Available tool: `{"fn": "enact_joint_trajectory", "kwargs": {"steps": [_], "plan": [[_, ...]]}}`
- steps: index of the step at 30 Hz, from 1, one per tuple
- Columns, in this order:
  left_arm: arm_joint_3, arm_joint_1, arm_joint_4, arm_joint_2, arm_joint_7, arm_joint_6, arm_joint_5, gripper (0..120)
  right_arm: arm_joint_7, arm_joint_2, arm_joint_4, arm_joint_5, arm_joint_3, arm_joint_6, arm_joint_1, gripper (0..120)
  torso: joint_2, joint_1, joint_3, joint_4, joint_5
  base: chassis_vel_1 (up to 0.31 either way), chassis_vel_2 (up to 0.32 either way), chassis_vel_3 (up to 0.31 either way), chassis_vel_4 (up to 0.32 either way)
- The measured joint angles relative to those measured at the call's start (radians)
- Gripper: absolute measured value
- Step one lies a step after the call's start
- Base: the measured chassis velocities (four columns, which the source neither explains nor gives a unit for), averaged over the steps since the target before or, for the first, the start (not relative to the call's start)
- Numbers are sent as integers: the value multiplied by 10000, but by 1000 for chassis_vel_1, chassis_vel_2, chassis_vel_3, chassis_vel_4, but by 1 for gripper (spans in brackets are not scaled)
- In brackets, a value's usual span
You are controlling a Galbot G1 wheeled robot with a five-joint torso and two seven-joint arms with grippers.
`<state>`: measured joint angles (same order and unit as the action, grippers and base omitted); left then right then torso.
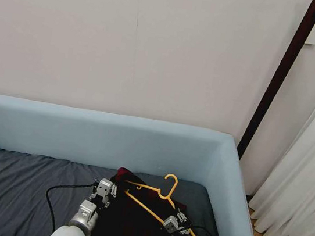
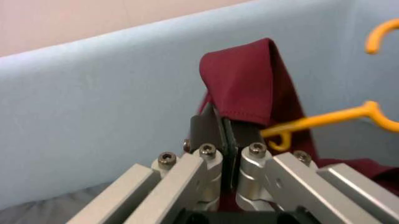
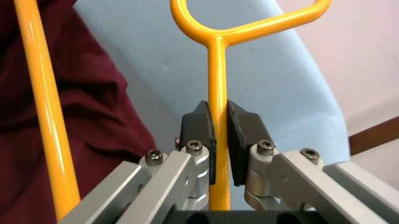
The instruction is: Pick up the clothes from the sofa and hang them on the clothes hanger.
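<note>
Left pincer (image 2: 218, 122) pressed shut on a fold of the red garment (image 2: 249, 79) over the sofa (image 1: 84, 137); right pincer (image 3: 218, 119) nipping the yellow hanger (image 3: 216, 70); hanger runs 10-to-4, tip at fold's 3 o'clock, just beside.

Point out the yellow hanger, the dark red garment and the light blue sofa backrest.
yellow hanger (image 3: 216, 70): right wrist view, bar held in the right gripper (image 3: 219, 113).
dark red garment (image 2: 243, 84): left wrist view, fold held in the left gripper (image 2: 223, 123).
light blue sofa backrest (image 1: 85, 134): head view, front face.
</note>
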<state>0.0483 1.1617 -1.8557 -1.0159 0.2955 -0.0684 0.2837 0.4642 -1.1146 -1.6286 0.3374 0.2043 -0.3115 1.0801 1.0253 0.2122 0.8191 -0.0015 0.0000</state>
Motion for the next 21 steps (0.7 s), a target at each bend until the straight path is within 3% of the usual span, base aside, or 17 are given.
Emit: {"fn": "enact_joint_trajectory", "kwargs": {"steps": [6,11,15,21], "plan": [[-460,-125,-78,-230,62,86,-107,0,280,-127,143,171,330,103,-214,5,0,0,0,0,0,0,0,0,0],[-581,-249,-17,-355,87,93,-170,0,288,-259,422,1023,396,666,-333,5,0,0,0,0,0,0,0,0,0],[-604,-65,-129,-310,46,92,-374,0,239,-442,1079,2733,-42,1316,-457,5,0,0,0,2,0,0,0,0,0],[-729,157,-134,-252,7,147,-564,0,179,-470,1371,3013,-204,1408,-600,5,0,0,0,-1,-1,0,0,0,0]]}}
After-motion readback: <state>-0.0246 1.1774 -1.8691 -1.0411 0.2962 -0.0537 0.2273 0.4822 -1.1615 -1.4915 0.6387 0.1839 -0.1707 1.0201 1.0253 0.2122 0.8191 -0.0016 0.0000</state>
